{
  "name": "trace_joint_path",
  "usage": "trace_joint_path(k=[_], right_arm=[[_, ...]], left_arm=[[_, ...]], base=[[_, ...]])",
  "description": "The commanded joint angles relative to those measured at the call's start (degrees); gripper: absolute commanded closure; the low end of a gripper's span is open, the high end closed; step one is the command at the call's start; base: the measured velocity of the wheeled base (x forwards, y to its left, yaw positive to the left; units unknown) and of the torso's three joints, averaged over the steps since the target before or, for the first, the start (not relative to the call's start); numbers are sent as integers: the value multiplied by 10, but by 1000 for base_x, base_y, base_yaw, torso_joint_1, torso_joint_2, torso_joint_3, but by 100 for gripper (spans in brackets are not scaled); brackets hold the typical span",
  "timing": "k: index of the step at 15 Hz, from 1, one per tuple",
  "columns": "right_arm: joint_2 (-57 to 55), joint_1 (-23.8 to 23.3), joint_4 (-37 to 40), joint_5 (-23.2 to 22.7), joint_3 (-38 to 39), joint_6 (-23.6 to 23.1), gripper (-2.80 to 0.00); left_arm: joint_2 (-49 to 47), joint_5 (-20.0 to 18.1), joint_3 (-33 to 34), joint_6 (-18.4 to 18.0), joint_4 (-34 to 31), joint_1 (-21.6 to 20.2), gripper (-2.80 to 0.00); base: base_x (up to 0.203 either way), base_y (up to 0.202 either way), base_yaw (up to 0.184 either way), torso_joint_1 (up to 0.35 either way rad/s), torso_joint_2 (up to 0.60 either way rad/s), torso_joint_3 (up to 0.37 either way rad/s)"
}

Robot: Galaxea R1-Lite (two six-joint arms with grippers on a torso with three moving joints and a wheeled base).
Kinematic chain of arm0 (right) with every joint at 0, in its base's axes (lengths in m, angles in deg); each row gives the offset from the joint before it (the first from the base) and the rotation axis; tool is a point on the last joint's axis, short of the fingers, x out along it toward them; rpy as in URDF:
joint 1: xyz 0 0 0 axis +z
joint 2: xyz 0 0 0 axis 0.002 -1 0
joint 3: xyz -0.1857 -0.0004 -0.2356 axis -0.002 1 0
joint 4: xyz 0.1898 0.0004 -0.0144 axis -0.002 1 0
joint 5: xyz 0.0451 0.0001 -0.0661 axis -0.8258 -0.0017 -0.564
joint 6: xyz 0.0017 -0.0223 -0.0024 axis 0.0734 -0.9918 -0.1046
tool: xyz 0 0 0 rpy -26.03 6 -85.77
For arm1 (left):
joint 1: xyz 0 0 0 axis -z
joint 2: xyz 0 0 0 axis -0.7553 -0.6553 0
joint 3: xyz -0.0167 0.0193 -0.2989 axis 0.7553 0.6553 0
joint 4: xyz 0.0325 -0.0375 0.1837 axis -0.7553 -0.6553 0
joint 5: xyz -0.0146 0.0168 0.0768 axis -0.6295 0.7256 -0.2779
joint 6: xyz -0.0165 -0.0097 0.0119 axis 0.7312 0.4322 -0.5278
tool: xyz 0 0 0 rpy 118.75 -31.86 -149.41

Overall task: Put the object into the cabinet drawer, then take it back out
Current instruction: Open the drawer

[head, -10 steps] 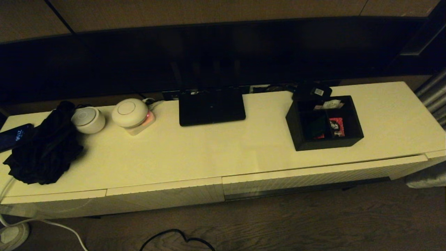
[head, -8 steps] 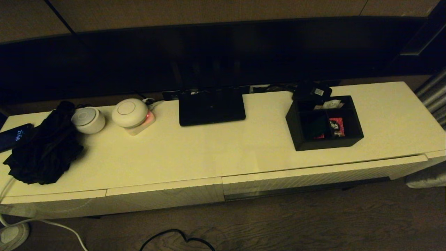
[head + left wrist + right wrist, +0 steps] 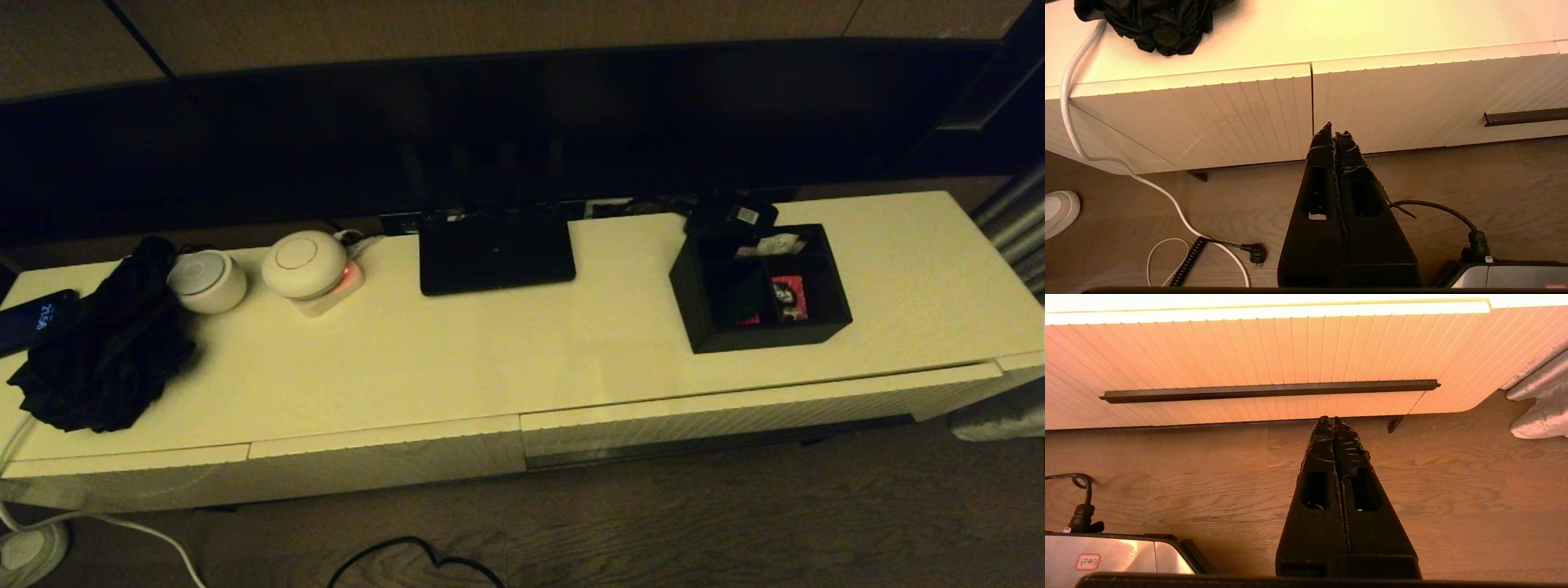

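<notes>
A: While both arms hang low in front of the cabinet, the left gripper (image 3: pixel 1334 134) has its fingers pressed together on nothing, and the right gripper (image 3: pixel 1329 419) is just the same, pinched closed and empty, pointing at the ribbed drawer (image 3: pixel 1274 355) with its dark handle bar (image 3: pixel 1269 390).

B: And the box (image 3: pixel 761 287)?

A: Up on the cabinet top (image 3: pixel 490 351), toward the right end, above that drawer, which looks closed. Neither gripper is near it.

B: How will it handle?

A: Stiff walls and probably light, I'd judge, so it should take a firm pinch. The loose packets (image 3: pixel 789 297) inside could spill if it tips. I'd take one outer wall near the rim, or a divider, and keep it level
</notes>
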Motion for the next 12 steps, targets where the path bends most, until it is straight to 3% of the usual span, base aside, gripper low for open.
trace_joint_path(k=[1, 9, 12], right_arm=[[1, 0, 0, 0, 0, 1, 0], [2, 0, 4, 3, -15, -10, 0], [-22, 0, 54, -2, -130, -11, 0]], left_arm=[[0, 0, 2, 0, 0, 0, 0], [0, 0, 2, 0, 0, 0, 0], [0, 0, 2, 0, 0, 0, 0]], base=[[0, 0, 0, 0, 0, 0], [0, 0, 0, 0, 0, 0], [0, 0, 0, 0, 0, 0]])
